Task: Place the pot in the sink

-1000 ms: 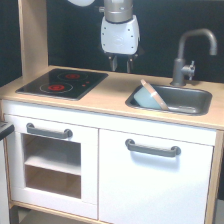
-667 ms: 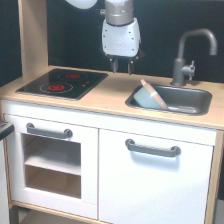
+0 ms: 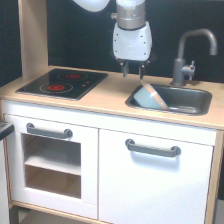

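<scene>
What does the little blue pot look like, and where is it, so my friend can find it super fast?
Find the wooden toy kitchen counter and look toward the exterior view's right, where the dark grey rectangular sink sits beside the curved grey faucet. Leaning tilted at the sink's left end is the round, shallow, light blue pot with a tan rim. It is the only blue thing there.

Sink (image 3: 192, 100) at worktop's right end in exterior view: pot (image 3: 149, 96) tilted against left wall, fills left part; right part of basin open. Faucet (image 3: 187, 57) at back edge behind sink blocks approach from rear right. Gripper (image 3: 133, 71) hangs above sink's left rim, fingers apart, holding nothing. Stovetop (image 3: 64, 83) flat at left end; bare wood between it and sink. Upright post (image 3: 34, 42) at back left corner.
</scene>
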